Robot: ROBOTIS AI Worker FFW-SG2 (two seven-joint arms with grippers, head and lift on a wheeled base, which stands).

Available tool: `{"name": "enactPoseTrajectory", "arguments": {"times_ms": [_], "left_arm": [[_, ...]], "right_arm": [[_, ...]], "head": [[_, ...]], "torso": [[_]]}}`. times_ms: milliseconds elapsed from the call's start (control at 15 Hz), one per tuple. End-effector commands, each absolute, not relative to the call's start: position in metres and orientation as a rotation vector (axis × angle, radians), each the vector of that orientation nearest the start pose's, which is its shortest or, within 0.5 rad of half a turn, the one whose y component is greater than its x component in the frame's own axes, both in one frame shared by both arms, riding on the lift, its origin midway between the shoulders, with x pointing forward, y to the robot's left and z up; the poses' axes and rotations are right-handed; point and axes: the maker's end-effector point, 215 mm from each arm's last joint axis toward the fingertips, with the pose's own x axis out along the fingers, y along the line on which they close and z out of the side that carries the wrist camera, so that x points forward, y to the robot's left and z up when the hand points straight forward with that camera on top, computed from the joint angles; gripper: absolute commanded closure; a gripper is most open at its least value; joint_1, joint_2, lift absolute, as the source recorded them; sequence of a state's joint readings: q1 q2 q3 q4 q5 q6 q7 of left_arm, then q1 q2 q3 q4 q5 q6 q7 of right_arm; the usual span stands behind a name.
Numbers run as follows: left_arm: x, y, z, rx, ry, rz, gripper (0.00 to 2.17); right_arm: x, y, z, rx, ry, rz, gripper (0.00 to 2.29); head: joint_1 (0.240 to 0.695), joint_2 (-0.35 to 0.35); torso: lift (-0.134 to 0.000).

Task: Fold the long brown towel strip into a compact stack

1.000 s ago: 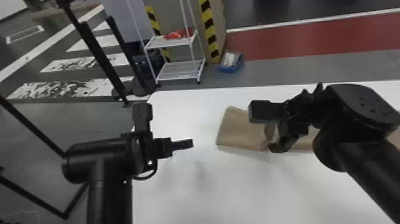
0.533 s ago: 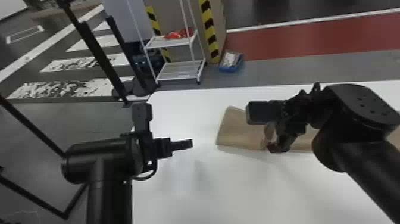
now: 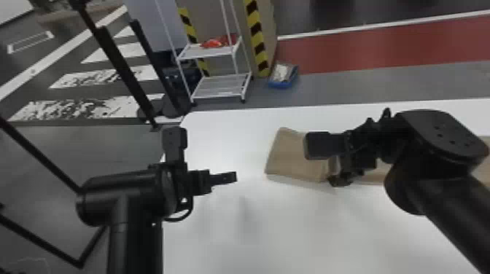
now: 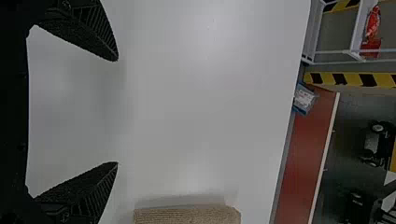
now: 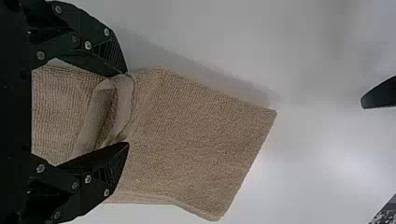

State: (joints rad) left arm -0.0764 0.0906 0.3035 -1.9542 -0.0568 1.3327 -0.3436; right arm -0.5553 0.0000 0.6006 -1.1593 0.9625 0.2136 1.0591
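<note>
Right gripper (image 3: 330, 163): stood spread. Brown towel (image 3: 290, 156): lay with a raised fold between that gripper's fingers, folded end beyond their tips. Left gripper (image 3: 232, 177): stood spread, apart from towel.

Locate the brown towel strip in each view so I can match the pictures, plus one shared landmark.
Head view: towel strip, right of centre, partly hidden by the right arm.
Left wrist view: along one edge, cut off.
Right wrist view: by the right gripper, across the middle.
Shared landmark: the white table.
</note>
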Motion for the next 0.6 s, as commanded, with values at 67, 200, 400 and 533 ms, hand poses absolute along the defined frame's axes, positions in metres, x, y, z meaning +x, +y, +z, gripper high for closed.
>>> {"name": "enactPoseTrajectory", "arguments": {"times_ms": [67, 200, 400, 533], "left_arm": [[0.491, 0.3559, -0.4381, -0.18, 0.835, 0.043, 0.09], [0.4903, 0.3569, -0.4385, -0.181, 0.836, 0.044, 0.09], [0.4886, 0.3572, -0.4399, -0.18, 0.839, 0.044, 0.09], [0.4866, 0.3582, -0.4411, -0.184, 0.841, 0.044, 0.09]], "right_arm": [[0.5758, 0.0371, -0.4329, -1.243, 0.478, 1.192, 0.67], [0.5781, 0.0357, -0.4297, -1.237, 0.478, 1.183, 0.68], [0.5773, 0.0361, -0.4288, -1.234, 0.474, 1.182, 0.97], [0.5778, 0.0369, -0.4269, -1.237, 0.469, 1.179, 1.31]], "head": [[0.695, 0.35], [0.695, 0.35], [0.695, 0.35], [0.695, 0.35]], "torso": [[-0.123], [-0.123], [-0.123], [-0.123]]}}
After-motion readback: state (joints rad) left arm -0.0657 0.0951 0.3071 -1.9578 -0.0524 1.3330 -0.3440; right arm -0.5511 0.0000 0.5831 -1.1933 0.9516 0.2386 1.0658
